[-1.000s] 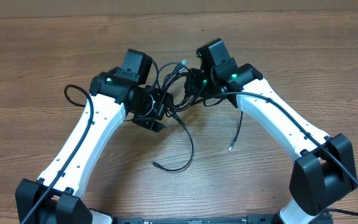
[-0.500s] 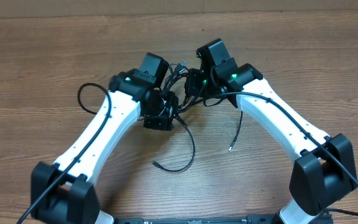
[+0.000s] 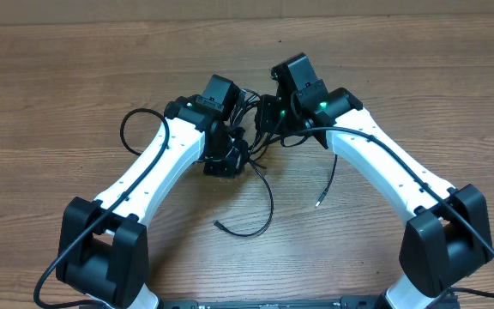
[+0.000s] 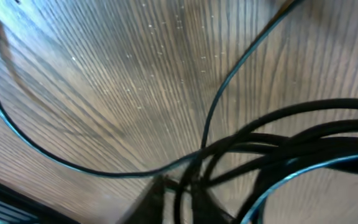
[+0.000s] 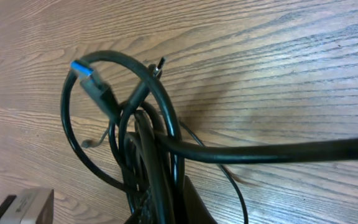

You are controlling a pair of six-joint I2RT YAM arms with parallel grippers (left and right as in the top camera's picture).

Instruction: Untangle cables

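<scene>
Upper centre: right gripper [image 3: 264, 116] gripped the cables [image 5: 260, 153], left gripper [image 3: 228, 161] clamped onto them just beside, likely so 2 holds could draw the tangle apart.

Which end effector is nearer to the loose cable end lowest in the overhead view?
Left. The left end effector is directly above that cable end in the picture; the right end effector is farther, up and right.
</scene>
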